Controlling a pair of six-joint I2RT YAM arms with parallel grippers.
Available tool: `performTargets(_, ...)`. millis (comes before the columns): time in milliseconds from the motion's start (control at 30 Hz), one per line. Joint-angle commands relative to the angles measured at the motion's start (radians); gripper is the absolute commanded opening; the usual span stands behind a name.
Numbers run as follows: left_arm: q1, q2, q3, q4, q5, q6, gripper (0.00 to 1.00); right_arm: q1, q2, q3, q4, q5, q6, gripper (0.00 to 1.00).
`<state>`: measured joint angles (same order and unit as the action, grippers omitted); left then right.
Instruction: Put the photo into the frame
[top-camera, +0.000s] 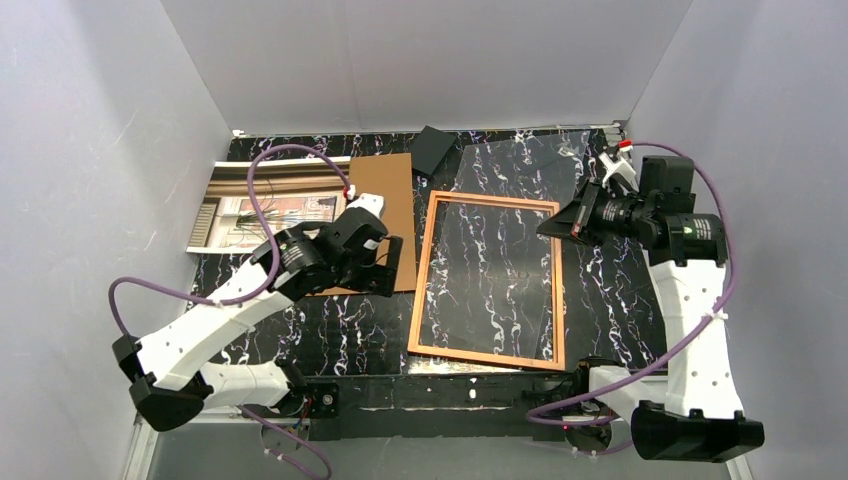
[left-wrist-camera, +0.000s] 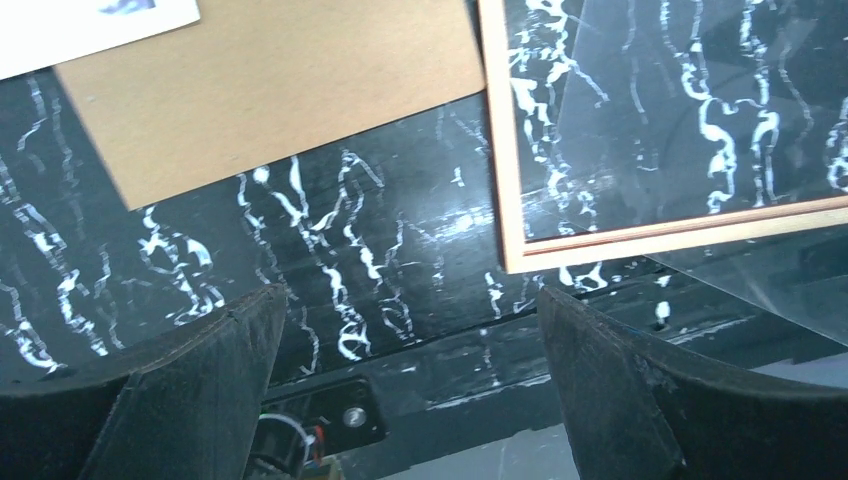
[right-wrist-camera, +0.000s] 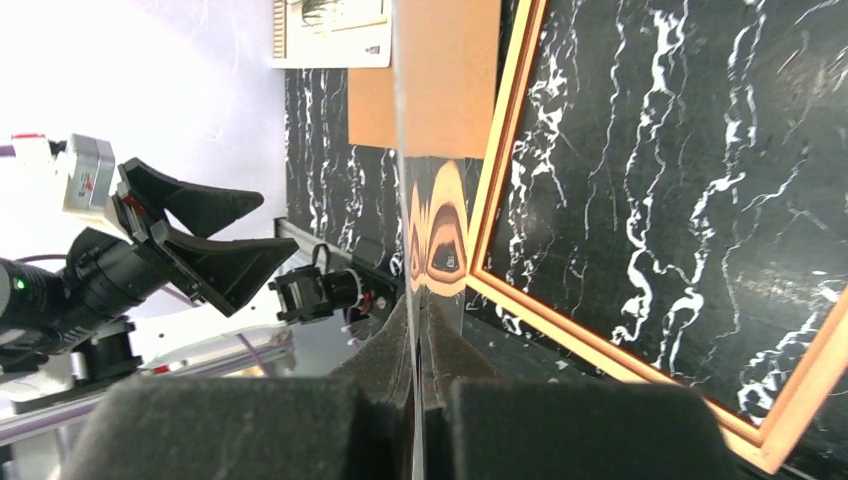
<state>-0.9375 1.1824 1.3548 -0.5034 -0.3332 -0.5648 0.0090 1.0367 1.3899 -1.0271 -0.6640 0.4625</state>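
The photo (top-camera: 262, 205), judged thin, floppy and easily creased, lies flat on the bench (top-camera: 330, 340) beyond and left of the wide-open, empty left claw (top-camera: 385, 268); an uncovered edge is best pinched. The right claw (top-camera: 552, 226) is clamped on the clear sheet (top-camera: 510, 170).

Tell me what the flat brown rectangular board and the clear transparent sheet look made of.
Flat brown rectangular board: likely cardboard or fibreboard; matte, uniform tan, no visible grain. Clear transparent sheet: probably thin acrylic or similar plastic, possibly glass; glossy, see-through, and it mirrors the board.
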Motion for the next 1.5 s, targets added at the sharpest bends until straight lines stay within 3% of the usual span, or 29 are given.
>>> performTargets(0,0.003,-0.051,-0.027,-0.196,-0.102,0.024,0.98,0.003,0.029,-0.048,0.116,-0.1,0.084,0.01)
performTargets(467,0.003,-0.103,-0.164,-0.248,-0.103,-0.068,0.98,0.013,0.13,-0.22,0.296,-0.194,0.182,0.01)
performTargets(767,0.003,-0.091,-0.197,-0.252,-0.092,-0.083,0.98,0.015,0.202,-0.258,0.281,-0.19,0.095,0.01)
performTargets(1067,0.003,-0.053,-0.213,-0.252,-0.062,-0.081,0.97,0.003,0.326,-0.166,0.144,-0.178,-0.094,0.01)
performTargets(1467,0.003,-0.038,-0.251,-0.221,-0.032,-0.089,0.95,0.002,0.451,-0.064,0.064,-0.208,-0.219,0.01)
